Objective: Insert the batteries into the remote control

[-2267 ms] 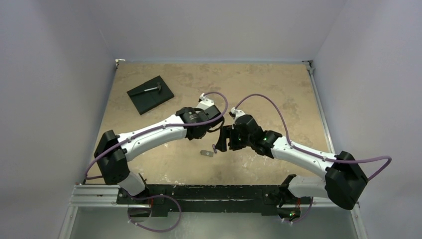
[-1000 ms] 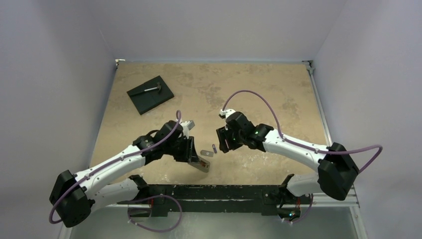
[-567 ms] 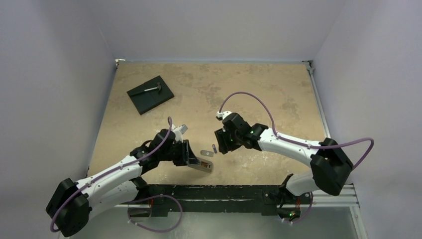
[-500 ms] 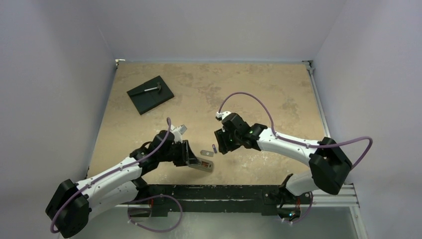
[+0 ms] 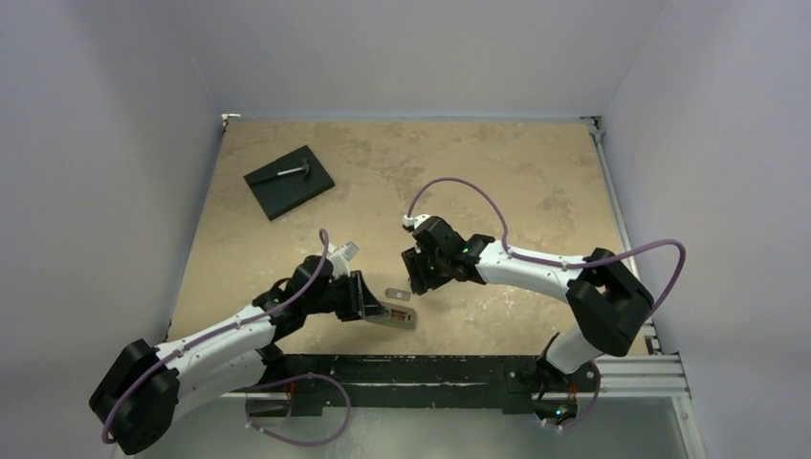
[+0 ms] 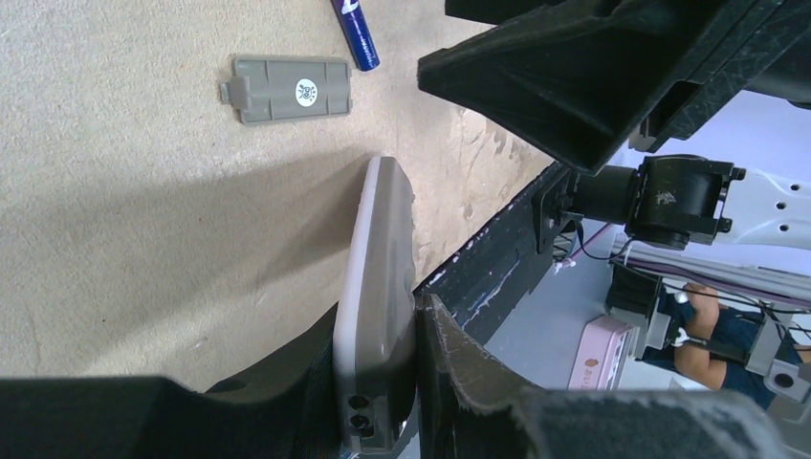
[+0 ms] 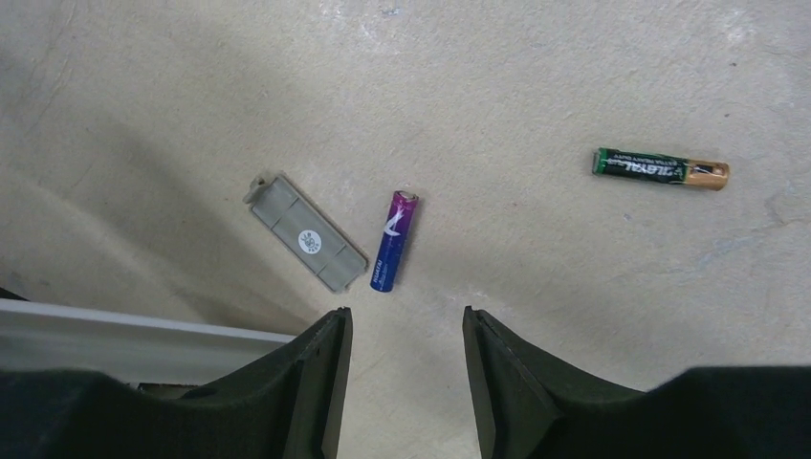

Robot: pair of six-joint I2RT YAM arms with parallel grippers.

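Over the last couple of seconds the left arm has drawn back from the middle of the table [image 5: 536,172] to its near edge. The left gripper [image 6: 378,382] is clamped on the remote control [image 6: 378,277] and holds it turned on its long edge, just nearer than the loose grey battery cover [image 7: 306,244]. Whether the remote touches the tabletop I cannot tell. Meanwhile the right arm has crept leftward. The right gripper [image 7: 406,330] now hangs directly over the purple battery [image 7: 394,239], fingers spread with nothing between them. That battery lies just beside the cover. The green-and-gold battery [image 7: 660,167] lies well apart from both on the bare tabletop. Neither cell is in the remote yet. To my eye the remote is being steadied with its recess within reach, and the right arm is lining up to pick the purple cell first.
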